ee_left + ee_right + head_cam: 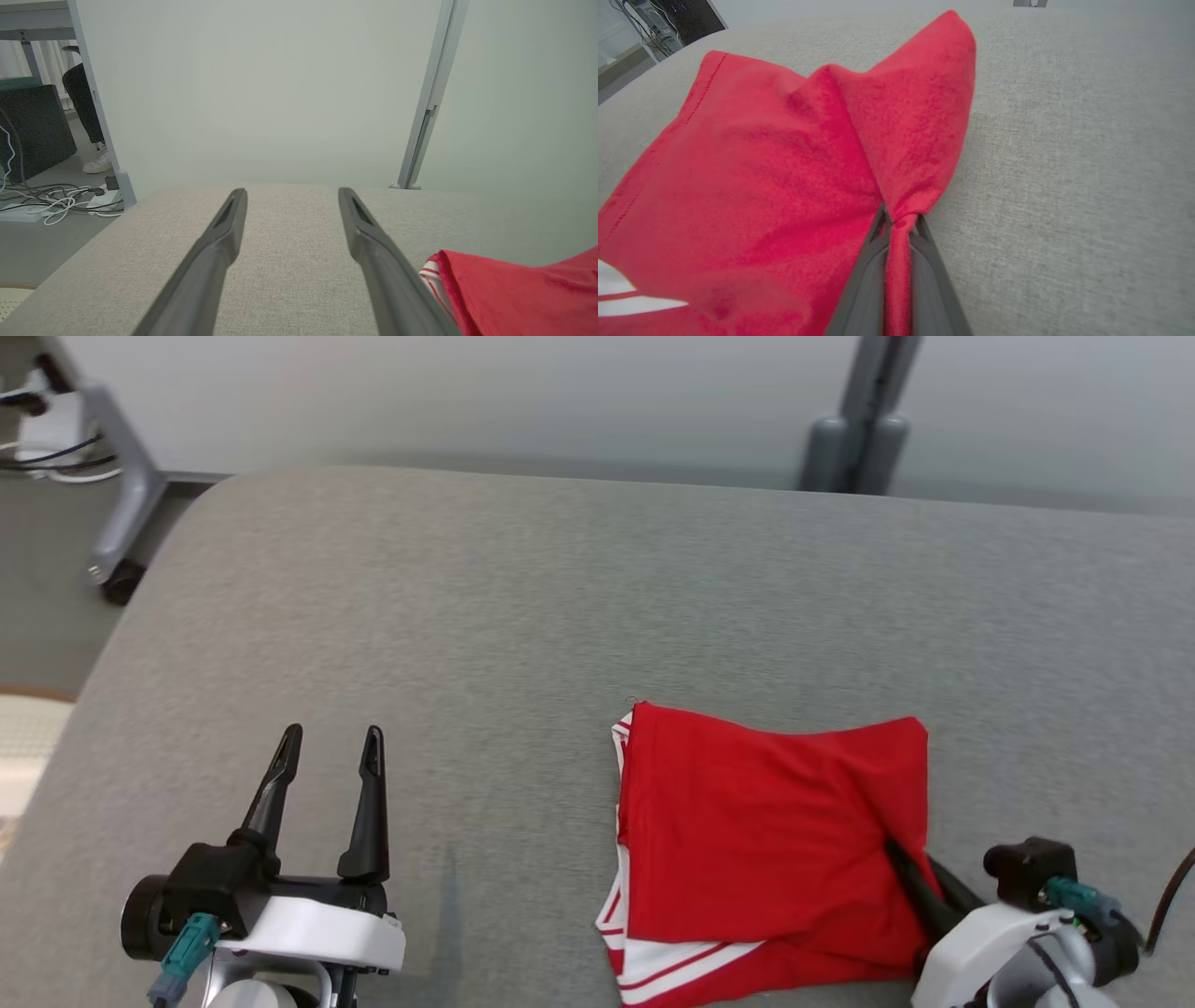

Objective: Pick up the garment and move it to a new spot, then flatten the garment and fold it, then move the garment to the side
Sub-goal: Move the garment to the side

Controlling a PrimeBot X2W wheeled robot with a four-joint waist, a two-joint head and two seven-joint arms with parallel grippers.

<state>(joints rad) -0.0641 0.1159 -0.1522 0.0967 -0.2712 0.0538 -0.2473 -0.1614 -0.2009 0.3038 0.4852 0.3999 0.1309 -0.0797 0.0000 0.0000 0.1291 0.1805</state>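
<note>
Head view: folded red garment (766, 821), squarish, on woven grey surface (467, 616).

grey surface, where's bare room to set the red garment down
Free: the wide stretch from the garment to the far edge of the grey surface, and the patch between the open left gripper and the garment. Crowded: near right, where the right gripper pinches it.

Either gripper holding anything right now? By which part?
Right gripper is shut on the red garment, pinching a bunched fold near its right edge. Left gripper is open, holding nothing.
</note>
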